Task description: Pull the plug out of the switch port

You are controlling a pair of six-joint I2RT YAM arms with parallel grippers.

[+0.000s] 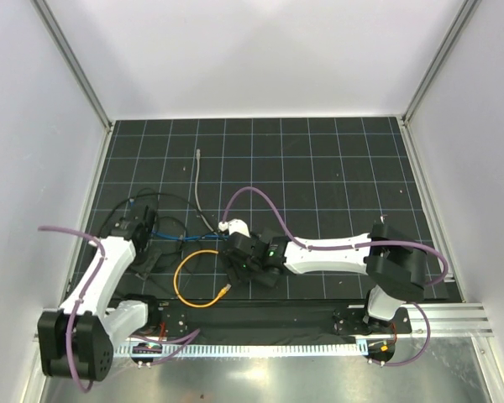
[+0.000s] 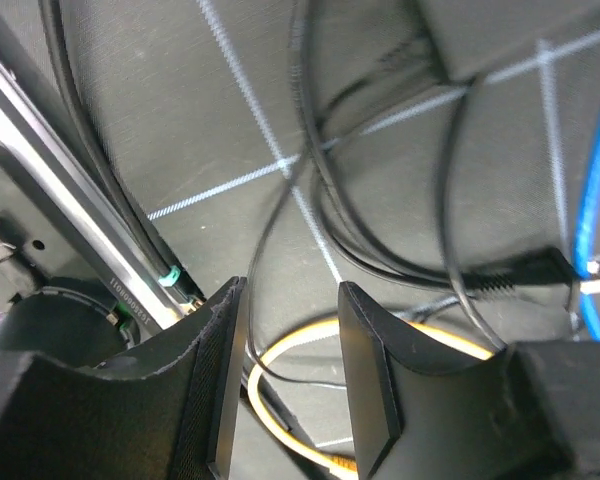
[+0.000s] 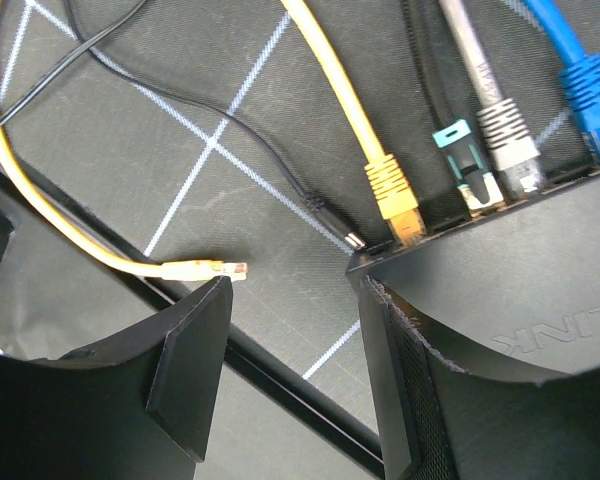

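**A:** Nearest, the left gripper (image 2: 292,300) hangs low over loose cables (image 2: 525,268), jaws parted, empty. Where's the plug?

**B:** The yellow plug (image 3: 392,190) sits in the switch port (image 3: 408,232). It's probably light, stiff and latched, so pinch its body, not the cord. Beside it the right gripper (image 3: 292,285) is parted and empty, its arm stretched leftward.

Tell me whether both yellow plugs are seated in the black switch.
No: one yellow plug sits in the switch, while the loose yellow plug lies free on the mat.
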